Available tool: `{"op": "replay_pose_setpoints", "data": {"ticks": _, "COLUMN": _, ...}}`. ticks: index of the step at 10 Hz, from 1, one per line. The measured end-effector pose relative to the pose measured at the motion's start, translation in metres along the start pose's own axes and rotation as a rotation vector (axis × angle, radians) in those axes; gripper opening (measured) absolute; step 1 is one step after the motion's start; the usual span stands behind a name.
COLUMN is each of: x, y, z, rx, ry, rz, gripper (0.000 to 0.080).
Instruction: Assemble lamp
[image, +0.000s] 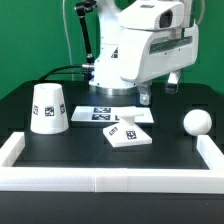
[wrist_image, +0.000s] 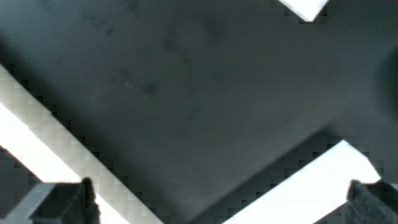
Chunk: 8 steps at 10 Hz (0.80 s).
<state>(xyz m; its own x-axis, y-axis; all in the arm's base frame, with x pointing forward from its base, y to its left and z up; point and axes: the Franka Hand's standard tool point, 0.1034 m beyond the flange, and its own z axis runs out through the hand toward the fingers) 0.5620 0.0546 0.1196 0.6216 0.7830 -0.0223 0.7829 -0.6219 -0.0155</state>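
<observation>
In the exterior view the white cone shade (image: 48, 108) stands upright at the left. The flat square base (image: 128, 134) lies in the middle of the black table. The ball-shaped bulb (image: 197, 122) rests at the right. My gripper (image: 158, 91) hangs to the right of the base, above the front right corner of the table, apart from all three parts. In the wrist view the gripper (wrist_image: 214, 206) is open, with dark fingertips (wrist_image: 54, 205) at the frame's two corners. Black table and white bands show between them. No lamp part can be told in the wrist view.
The marker board (image: 112, 114) lies just behind the base. A low white wall (image: 110, 181) borders the table's front and sides. In the wrist view, white bands (wrist_image: 32, 125) and a white patch (wrist_image: 329, 172) cross the dark surface; I cannot tell what they are.
</observation>
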Motion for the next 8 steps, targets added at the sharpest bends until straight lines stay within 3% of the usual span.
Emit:
{"op": "replay_pose_setpoints", "data": {"ticks": 6, "x": -0.001, "y": -0.001, "z": 0.0, "rx": -0.001, "ry": 0.001, "rz": 0.024, "gripper": 0.0699}}
{"op": "replay_pose_setpoints", "data": {"ticks": 8, "x": -0.017, "y": -0.017, "z": -0.004, "rx": -0.006, "ry": -0.003, "rz": 0.1, "gripper": 0.0699}}
